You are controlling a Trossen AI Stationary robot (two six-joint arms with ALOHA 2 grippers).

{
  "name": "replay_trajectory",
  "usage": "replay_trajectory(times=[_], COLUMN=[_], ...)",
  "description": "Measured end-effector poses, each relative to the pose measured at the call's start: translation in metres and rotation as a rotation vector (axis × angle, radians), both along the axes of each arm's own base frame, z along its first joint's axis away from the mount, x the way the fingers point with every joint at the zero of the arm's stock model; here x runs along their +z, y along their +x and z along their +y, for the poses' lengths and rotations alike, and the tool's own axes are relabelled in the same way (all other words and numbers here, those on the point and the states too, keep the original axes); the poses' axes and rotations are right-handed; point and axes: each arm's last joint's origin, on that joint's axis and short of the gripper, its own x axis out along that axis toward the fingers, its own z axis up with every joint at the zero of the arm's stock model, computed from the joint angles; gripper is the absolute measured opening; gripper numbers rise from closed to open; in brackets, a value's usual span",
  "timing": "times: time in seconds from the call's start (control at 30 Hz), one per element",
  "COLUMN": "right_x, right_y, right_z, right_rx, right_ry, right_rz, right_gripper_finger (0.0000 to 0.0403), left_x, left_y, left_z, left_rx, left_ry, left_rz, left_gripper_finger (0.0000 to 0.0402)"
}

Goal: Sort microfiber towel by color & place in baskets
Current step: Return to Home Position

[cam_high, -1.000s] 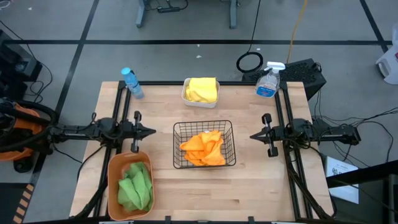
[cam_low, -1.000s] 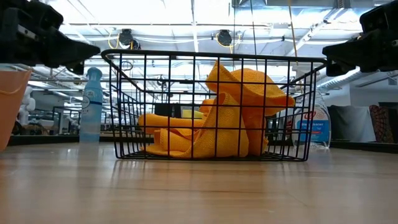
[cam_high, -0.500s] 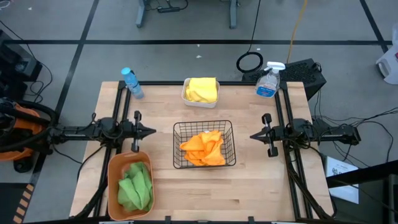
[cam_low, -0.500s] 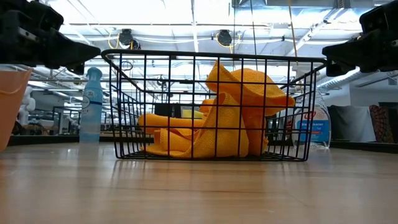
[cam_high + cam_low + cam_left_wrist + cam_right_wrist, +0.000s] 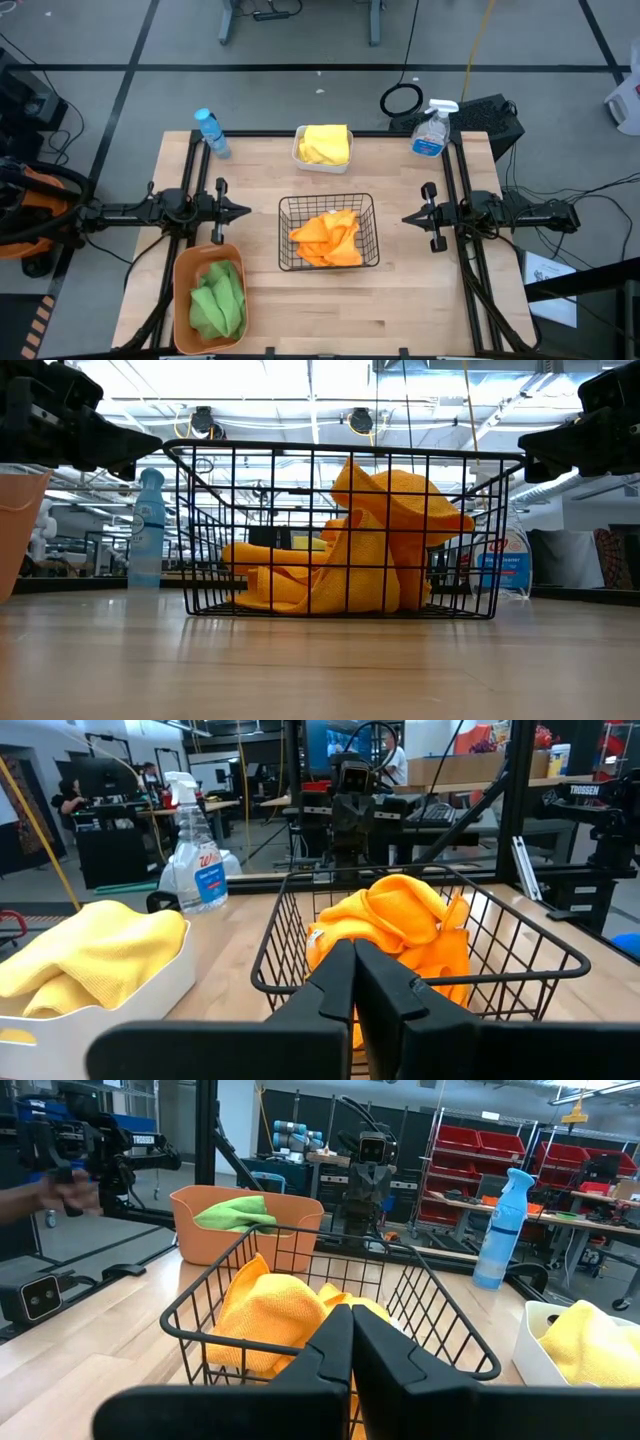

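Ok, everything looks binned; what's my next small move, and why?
Probably none: just hold both arms parked. The yellow towels lie in the white tub, orange towels in the black wire basket, green towels in the orange tub. The left claw and right claw sit shut and empty either side of the basket.

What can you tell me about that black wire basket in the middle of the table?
The black wire basket is a rectangular, open-topped box of thin dark metal mesh, with walls that flare slightly outward up to the rim. It stands upright and flat on the wooden table, roughly at its centre. Inside lie crumpled orange cloths, soft and fuzzy, heaped so that one fold rises nearly to the rim, as the low view shows. Nothing else touches the basket.
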Motion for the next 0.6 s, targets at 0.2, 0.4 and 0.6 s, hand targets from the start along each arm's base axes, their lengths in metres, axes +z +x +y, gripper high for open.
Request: replay_trajectory(times=[0.2, 0.4, 0.6], right_x=[0.0000, 0.0000, 0.0000], right_y=[0.0000, 0.0000, 0.0000], right_z=[0.0000, 0.0000, 0.0000], right_rx=[0.000, 0.000, 0.000], right_ry=[0.000, 0.000, 0.000], right_rz=[0.000, 0.000, 0.000], right_gripper_finger=[0.0000, 0.0000, 0.0000], left_x=[0.0001, 0.0001, 0.0001], left_y=[0.0000, 0.0000, 0.0000], left_z=[0.0000, 0.0000, -0.0001], left_rx=[0.000, 0.000, 0.000], left_ry=[0.000, -0.001, -0.003], left_rz=[-0.001, -0.001, -0.002], left_gripper_finger=[0.0015, 0.0017, 0.0017])
